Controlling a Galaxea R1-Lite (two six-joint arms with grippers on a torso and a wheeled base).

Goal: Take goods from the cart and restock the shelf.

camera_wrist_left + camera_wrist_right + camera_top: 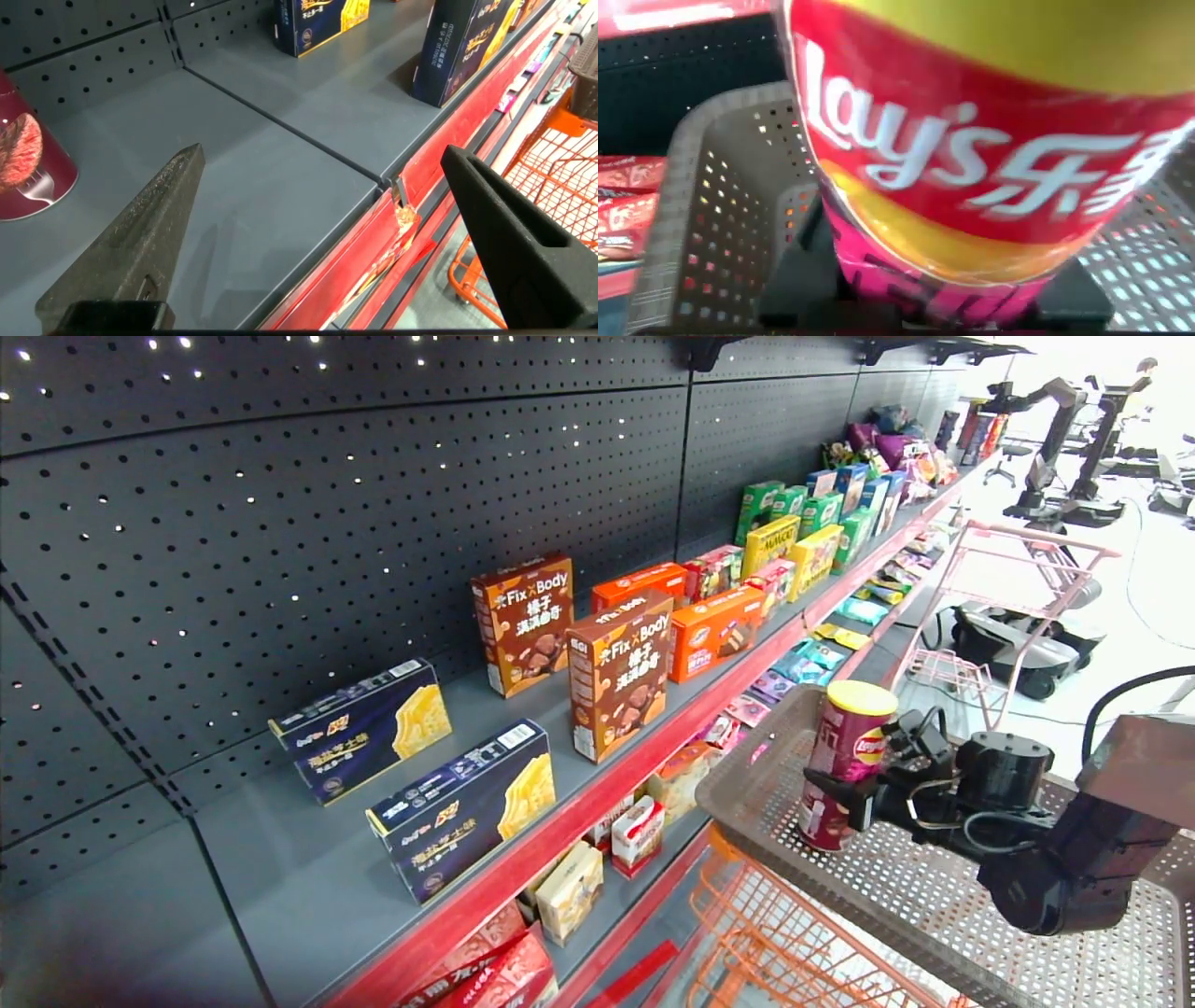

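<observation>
Fingers of right gripper (pixel 834 803) clasp can (pixel 850 747) over tray (pixel 742 775).
Left gripper (pixel 322 157) gapes wide above shelf (pixel 140 131); boxes (pixel 619 672) at 10 o'clock of can.

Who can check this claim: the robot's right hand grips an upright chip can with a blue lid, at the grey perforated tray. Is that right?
Wrong on the lid: the head view shows it yellow, not blue. The right hand does grip the chip can upright, at the grey perforated tray.
</observation>
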